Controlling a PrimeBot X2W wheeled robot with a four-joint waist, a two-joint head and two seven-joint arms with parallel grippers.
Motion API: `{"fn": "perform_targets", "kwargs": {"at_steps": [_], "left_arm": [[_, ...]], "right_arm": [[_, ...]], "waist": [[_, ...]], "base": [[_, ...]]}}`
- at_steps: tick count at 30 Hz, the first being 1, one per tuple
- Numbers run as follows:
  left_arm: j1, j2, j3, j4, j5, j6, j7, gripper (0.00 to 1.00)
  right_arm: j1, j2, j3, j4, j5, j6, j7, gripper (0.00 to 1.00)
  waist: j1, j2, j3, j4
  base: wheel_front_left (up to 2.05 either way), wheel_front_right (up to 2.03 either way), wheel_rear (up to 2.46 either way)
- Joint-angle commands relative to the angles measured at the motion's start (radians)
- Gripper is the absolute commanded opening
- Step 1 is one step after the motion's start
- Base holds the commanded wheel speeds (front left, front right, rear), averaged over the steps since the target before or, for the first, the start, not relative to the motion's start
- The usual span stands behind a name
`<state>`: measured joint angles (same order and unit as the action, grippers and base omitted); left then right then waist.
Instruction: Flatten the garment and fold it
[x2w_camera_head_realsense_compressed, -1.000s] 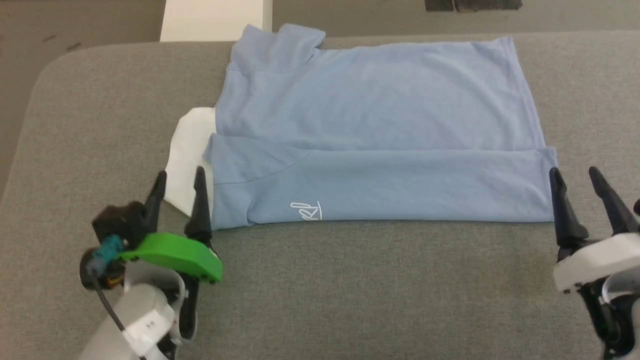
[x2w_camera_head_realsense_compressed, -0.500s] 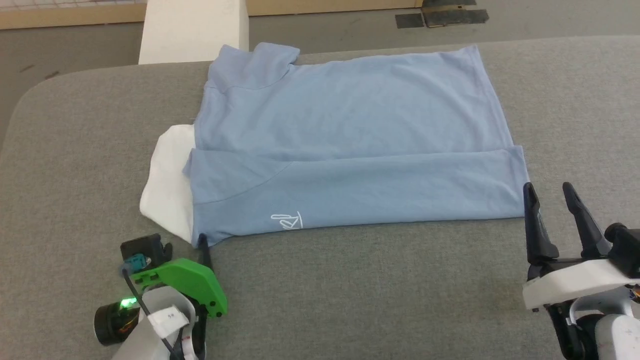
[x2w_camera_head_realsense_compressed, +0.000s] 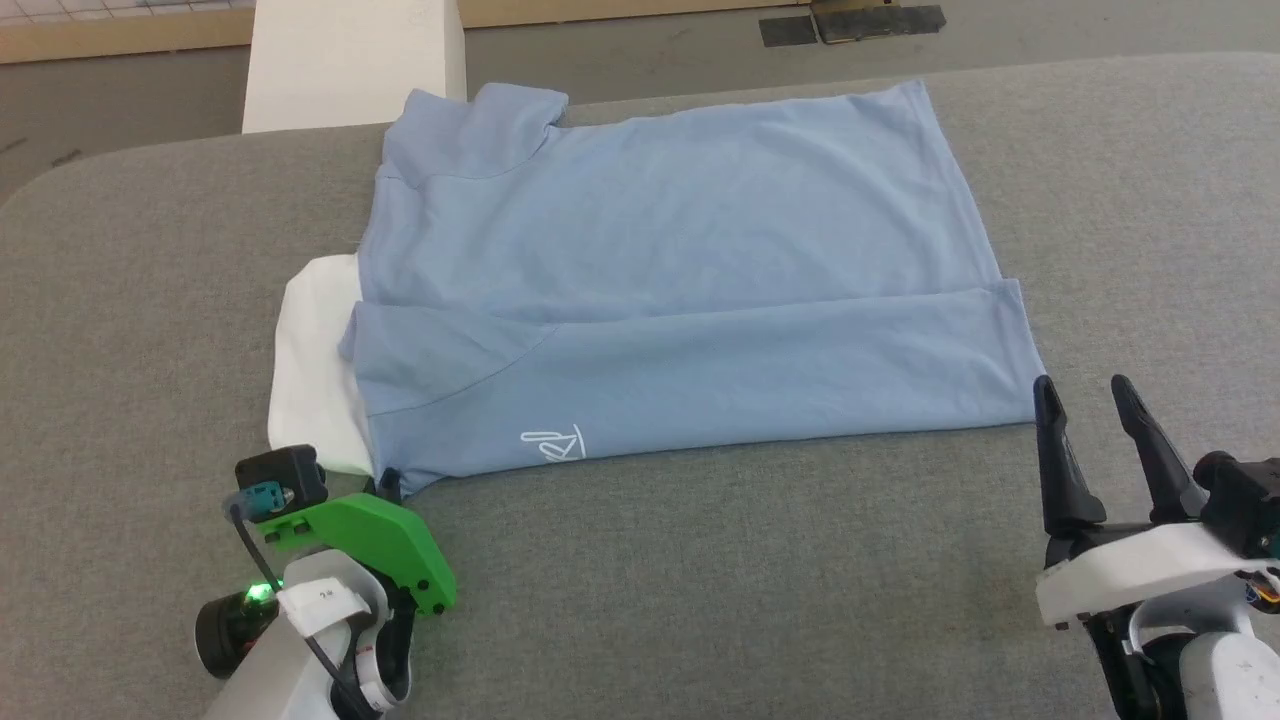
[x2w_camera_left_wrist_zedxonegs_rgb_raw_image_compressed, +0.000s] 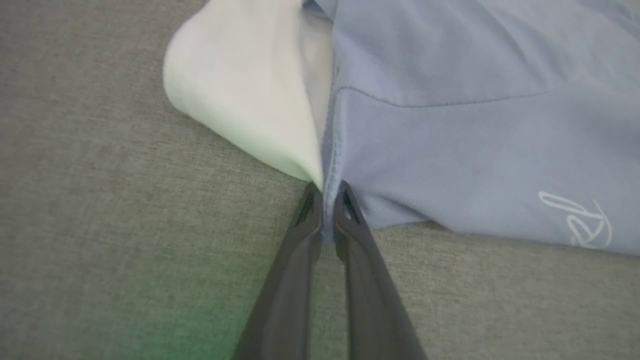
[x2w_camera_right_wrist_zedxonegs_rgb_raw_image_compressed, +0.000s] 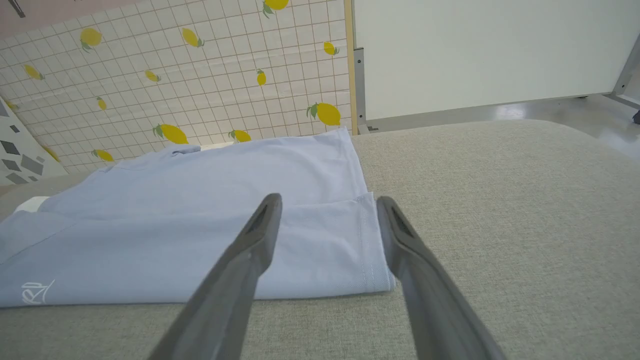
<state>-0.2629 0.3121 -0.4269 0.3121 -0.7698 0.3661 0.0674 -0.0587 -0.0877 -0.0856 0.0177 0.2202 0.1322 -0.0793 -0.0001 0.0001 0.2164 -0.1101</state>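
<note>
My left gripper (x2w_camera_left_wrist_zedxonegs_rgb_raw_image_compressed: 327, 192) is pinching the near-left corner of the light-blue garment (x2w_camera_head_realsense_compressed: 680, 250), fingers closed on the cloth where its white section (x2w_camera_head_realsense_compressed: 310, 370) meets the blue hem. The garment is lying flat on the grey padded table (x2w_camera_head_realsense_compressed: 700, 580), its near edge folded over itself and its white logo (x2w_camera_head_realsense_compressed: 552, 443) facing up. My right gripper (x2w_camera_head_realsense_compressed: 1085, 395) is standing with jaws wide apart just beside the near-right corner, gripping nothing.
</note>
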Motion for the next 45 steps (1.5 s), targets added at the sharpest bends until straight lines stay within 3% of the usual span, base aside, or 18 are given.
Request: {"fn": "perform_targets", "kwargs": {"at_steps": [1,8,15,21,22,23,24,25,29,37,45], "left_arm": [[0.006,-0.005,-0.009,0.007,-0.003,-0.010,0.001,0.00],[-0.008,-0.003,-0.017,-0.006,0.005,-0.023,-0.015,0.00],[-0.034,0.002,-0.030,-0.020,0.017,-0.035,-0.019,0.00],[-0.052,-0.002,-0.045,-0.020,0.024,-0.047,-0.022,0.00],[-0.053,-0.003,-0.046,-0.019,0.024,-0.049,-0.023,0.00],[-0.054,-0.004,-0.048,-0.018,0.024,-0.050,-0.024,0.00],[-0.054,-0.004,-0.049,-0.017,0.024,-0.051,-0.024,0.00],[-0.054,-0.004,-0.050,-0.017,0.024,-0.053,-0.025,0.00],[-0.058,0.001,-0.052,-0.024,0.036,-0.059,-0.052,0.00],[-0.027,0.039,-0.043,-0.105,0.105,-0.026,-0.171,0.00],[0.131,0.127,-0.065,-0.280,0.128,0.059,-0.083,0.00]], "right_arm": [[0.000,-0.002,-0.005,0.006,-0.010,-0.002,0.005,1.00],[-0.079,0.019,-0.093,0.099,-0.056,-0.002,0.126,1.00],[-0.260,0.035,-0.205,0.292,-0.082,-0.002,0.448,1.00],[-0.361,0.037,-0.264,0.381,-0.134,-0.002,0.697,1.00],[-0.367,0.037,-0.269,0.391,-0.141,-0.002,0.746,0.48],[-0.371,0.037,-0.274,0.395,-0.147,-0.002,0.782,0.41],[-0.374,0.037,-0.279,0.394,-0.153,-0.002,0.819,0.10],[-0.375,0.037,-0.281,0.389,-0.156,-0.002,0.839,0.00],[-0.374,0.037,-0.270,0.333,-0.153,-0.002,0.834,0.00],[-0.271,0.037,-0.248,0.168,-0.064,-0.002,0.634,0.00],[-0.064,0.037,-0.275,0.001,-0.004,-0.002,0.657,0.00]], "waist": [[0.0001,-0.0001,-0.001,0.005],[0.0001,-0.0001,0.012,0.017],[0.0001,-0.0001,0.045,0.039],[0.0001,-0.0001,0.061,0.060],[0.0001,-0.0001,0.062,0.063],[0.0001,-0.0001,0.062,0.064],[0.0001,-0.0001,0.062,0.066],[0.0001,-0.0001,0.062,0.067],[0.0001,-0.0001,0.059,0.069],[0.0001,-0.0001,0.002,0.075],[0.0001,-0.0001,-0.045,0.079]], "base": [[0.00,0.00,0.00],[0.00,0.00,0.00],[0.00,0.00,0.00],[0.00,0.00,0.00],[0.00,0.00,0.00],[0.00,0.00,0.00],[0.00,0.00,0.00],[0.00,0.00,0.00],[0.00,0.00,0.00],[0.00,0.00,0.00],[0.00,0.00,0.00]]}}
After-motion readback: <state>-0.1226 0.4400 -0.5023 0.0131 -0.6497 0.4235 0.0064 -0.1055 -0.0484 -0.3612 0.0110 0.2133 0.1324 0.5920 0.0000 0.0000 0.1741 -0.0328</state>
